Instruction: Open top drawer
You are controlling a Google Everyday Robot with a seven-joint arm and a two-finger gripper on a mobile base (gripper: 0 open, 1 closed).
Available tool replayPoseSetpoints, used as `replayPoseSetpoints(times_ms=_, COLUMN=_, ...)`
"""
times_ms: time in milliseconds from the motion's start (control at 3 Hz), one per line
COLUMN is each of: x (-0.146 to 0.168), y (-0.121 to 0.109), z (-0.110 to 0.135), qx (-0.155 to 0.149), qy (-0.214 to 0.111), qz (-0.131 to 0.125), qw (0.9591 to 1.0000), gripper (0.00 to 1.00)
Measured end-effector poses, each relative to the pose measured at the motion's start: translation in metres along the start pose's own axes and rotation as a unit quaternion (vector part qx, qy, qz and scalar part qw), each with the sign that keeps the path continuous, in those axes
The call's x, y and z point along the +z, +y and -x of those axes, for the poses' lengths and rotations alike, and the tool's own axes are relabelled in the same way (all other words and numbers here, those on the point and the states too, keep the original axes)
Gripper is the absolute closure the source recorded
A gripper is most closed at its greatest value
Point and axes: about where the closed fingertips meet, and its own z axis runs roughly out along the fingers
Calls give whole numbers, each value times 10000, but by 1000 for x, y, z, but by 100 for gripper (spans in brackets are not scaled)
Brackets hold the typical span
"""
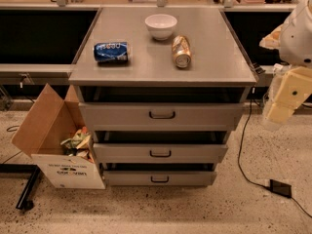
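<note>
I've got the top drawer (112, 116) square in front of me, just under the tabletop (146, 74), the widest of three grey fronts, its dark loop handle (162, 114) at centre. A dark gap shows above its panel. My pincer (278, 113) hangs at the right edge, off the cabinet's right side well above the tabletop, well apart from the handle. It is open. On top lie a blue can (111, 51) and a tan can (181, 51), with a white bowl (161, 26) behind them. A cardboard box (48, 130) sits to the left.
</note>
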Motion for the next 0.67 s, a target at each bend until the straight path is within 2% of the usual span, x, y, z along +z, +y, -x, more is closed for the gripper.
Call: replayPoseSetpoints(times_ms=667, x=5, y=0, z=0, qx=-79, qy=52, qz=14, qw=10000, gripper=0)
